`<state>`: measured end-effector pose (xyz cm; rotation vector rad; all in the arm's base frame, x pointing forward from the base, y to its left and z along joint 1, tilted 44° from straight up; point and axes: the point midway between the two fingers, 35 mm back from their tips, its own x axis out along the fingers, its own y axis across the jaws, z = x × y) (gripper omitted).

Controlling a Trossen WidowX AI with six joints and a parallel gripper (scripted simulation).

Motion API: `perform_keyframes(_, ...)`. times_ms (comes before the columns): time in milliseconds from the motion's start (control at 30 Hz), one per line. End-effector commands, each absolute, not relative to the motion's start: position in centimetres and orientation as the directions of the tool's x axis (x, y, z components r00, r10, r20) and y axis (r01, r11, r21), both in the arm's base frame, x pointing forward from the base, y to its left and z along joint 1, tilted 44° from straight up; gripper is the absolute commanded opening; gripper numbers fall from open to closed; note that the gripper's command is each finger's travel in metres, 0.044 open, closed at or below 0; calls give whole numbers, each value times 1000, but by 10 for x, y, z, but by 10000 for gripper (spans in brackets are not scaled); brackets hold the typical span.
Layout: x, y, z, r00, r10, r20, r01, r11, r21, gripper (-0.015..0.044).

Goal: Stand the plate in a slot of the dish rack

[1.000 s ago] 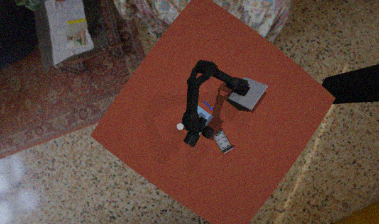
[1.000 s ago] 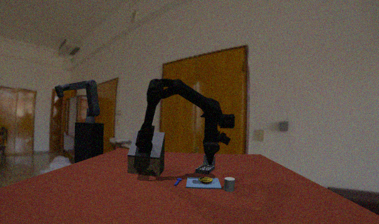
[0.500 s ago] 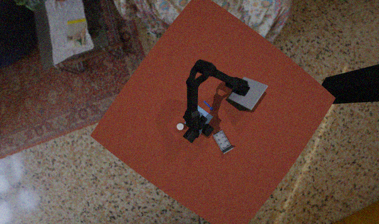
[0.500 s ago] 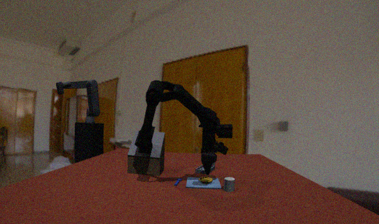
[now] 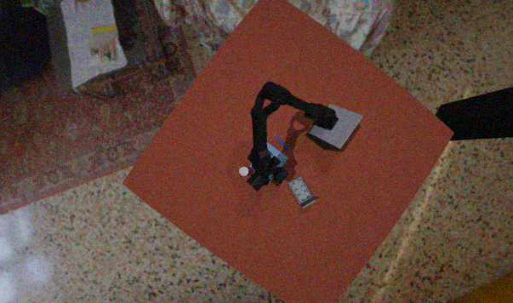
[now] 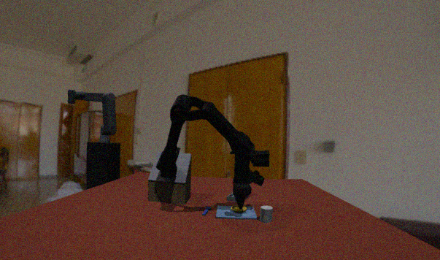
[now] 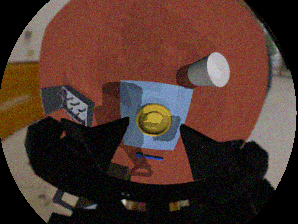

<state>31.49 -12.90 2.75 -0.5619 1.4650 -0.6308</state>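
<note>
A small yellow plate [image 6: 238, 209] [image 7: 154, 120] lies flat on a light blue mat [image 6: 226, 213] [image 7: 136, 99] [image 5: 273, 150] on the red table. My gripper [image 6: 240, 203] [image 7: 155, 123] is open and empty, pointing straight down just above the plate, with its fingers on either side of it. In the top view the arm hides the plate. The grey dish rack [image 5: 302, 191] [image 7: 68, 103] stands on the table a short way from the mat; in the exterior view only a bit of the rack [image 6: 230, 197] shows behind the gripper.
A white cup [image 5: 243, 171] [image 6: 265, 213] [image 7: 208, 71] stands next to the mat. A small blue object [image 5: 281, 141] [image 6: 206, 210] [image 7: 149, 156] lies between the mat and the grey base block [image 5: 342, 128] [image 6: 176, 182] that carries the arm.
</note>
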Motion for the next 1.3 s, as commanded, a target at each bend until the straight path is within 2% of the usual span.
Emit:
perform_keyframes(0,313,-133,20,-5,-694,-720,37,719,-694,400)
perform_keyframes(400,310,-145,9,-4,-697,-717,35,717,-696,400)
perform_keyframes(433,310,-145,9,-4,-697,-717,35,717,-696,374)
perform_keyframes(533,310,-145,9,-4,-697,-717,35,717,-696,354)
perform_keyframes(700,310,-145,9,-4,-697,-717,35,717,-696,350)
perform_keyframes(1067,310,-145,9,-4,-697,-717,35,717,-696,277)
perform_keyframes(1267,316,-131,21,-3,-691,-723,36,722,-691,119)
